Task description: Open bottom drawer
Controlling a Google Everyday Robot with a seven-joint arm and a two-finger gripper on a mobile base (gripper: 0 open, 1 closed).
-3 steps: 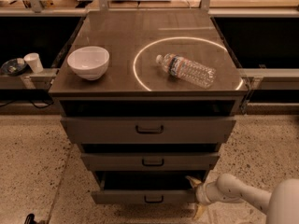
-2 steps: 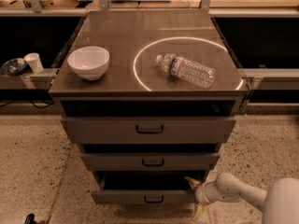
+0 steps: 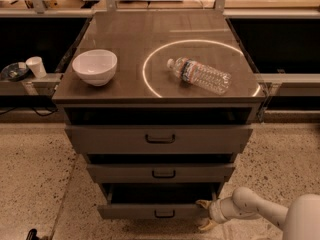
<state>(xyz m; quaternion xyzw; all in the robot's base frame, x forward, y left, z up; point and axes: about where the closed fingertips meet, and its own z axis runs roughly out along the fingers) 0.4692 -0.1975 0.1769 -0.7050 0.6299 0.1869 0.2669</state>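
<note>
Hardly anything shifted since earlier frame: pincer (image 3: pixel 204 214) kept at right end of bottom drawer (image 3: pixel 140 212), fingers (image 3: pixel 202 203) spread apart. Drawer front seen lowest in cabinet (image 3: pixel 200 139), partly pulled out, long axis left-right; handle (image 3: pixel 164 214) lies left of pincer.
</note>
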